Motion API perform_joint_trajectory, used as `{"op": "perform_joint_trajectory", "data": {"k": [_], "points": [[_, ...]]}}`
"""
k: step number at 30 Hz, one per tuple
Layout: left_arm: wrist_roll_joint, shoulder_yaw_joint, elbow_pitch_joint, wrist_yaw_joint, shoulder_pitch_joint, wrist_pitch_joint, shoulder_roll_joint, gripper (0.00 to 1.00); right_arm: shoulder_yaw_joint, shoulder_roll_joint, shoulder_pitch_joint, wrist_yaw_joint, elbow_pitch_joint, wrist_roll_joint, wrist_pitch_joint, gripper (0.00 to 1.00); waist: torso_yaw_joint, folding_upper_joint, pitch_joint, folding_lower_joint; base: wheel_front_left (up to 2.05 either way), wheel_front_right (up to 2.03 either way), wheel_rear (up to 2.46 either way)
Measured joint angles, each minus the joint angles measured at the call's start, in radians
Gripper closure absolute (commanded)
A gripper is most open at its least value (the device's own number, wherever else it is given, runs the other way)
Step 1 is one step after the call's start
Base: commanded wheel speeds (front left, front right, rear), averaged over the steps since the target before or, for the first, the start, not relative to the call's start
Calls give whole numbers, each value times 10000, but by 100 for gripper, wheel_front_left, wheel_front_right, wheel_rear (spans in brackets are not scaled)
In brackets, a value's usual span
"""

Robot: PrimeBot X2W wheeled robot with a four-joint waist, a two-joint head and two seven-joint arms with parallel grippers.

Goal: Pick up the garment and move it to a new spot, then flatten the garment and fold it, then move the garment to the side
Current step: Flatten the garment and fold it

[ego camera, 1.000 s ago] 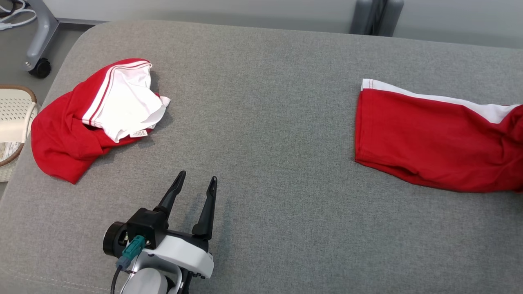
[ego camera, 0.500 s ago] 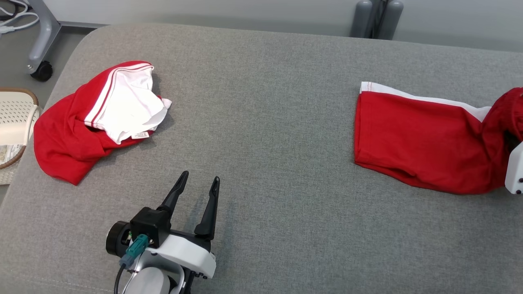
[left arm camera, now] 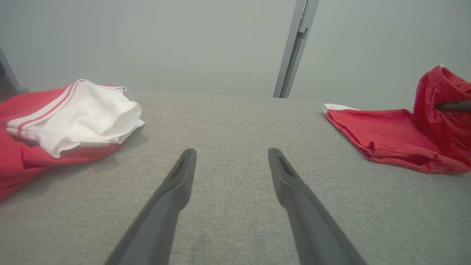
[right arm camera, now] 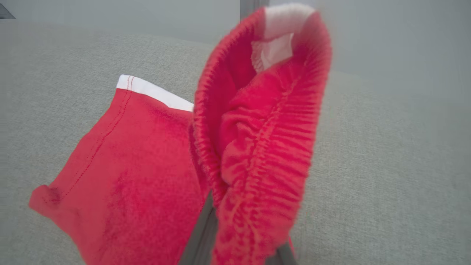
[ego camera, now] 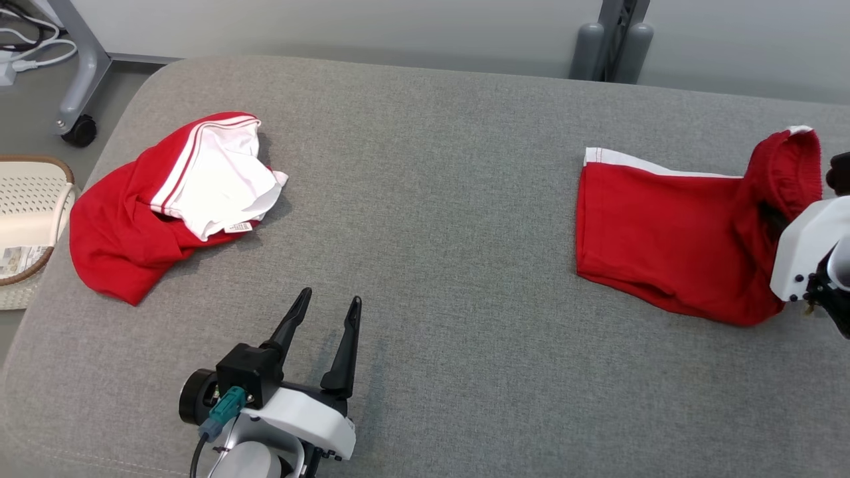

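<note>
**Lifting the shorts by the waistband**

Pinching the elastic waistband (right arm camera: 257, 147) of the red shorts (ego camera: 657, 232) in the right claw (ego camera: 773, 219), close to the right edge of the grey cushion (ego camera: 431, 199). Raising that gathered band clear of the cushion and standing it up as an open loop, with a scrap of white showing at its top. Burying the tips of both right fingers (right arm camera: 202, 235) in the ruffled cloth in the right wrist view, and so judging the pinch from the band bunched between them.

Trailing the leg of the shorts flat across the cushion toward the middle, hem facing left, with a white stripe running along the far edge. Showing a slight sag in the red cloth between the raised band and the flat leg.

Holding the left claw (ego camera: 332, 295) low over the cushion at the lower left of the head view, fingers spread wide and gripping nothing. Pointing it away from the robot over bare grey fabric, well apart from the shorts.

Noting a second garment (ego camera: 126, 232) crumpled at the far left of the cushion, red outside, with a white inner layer and a small label turned out. Also catching a pale woven basket (ego camera: 40, 161) just off the cushion's left edge, a caster (ego camera: 80, 131) on the floor beyond it, and a grey post (ego camera: 614, 40) behind the far edge.
</note>
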Motion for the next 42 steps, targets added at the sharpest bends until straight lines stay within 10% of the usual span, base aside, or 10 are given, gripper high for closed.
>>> {"op": "perform_joint_trajectory", "data": {"k": [34,35,36,37,42], "points": [[-378,-349,63,134,-28,0,2,0,888,1827,-391,0,577,606,575,100,949,1,246,0,0,0,0],[-385,-364,73,132,-27,0,0,0,901,1837,-382,0,623,606,571,93,964,0,240,0,0,0,0],[-387,-376,81,134,-27,0,0,0,920,1852,-370,0,665,602,537,14,973,0,229,0,0,0,0],[-389,-380,84,153,-27,0,0,0,928,1870,-362,0,725,608,495,0,976,0,218,0,0,0,0],[-399,-376,98,201,-25,0,2,0,917,2025,-360,0,744,777,245,0,925,0,164,0,0,0,0]]}}
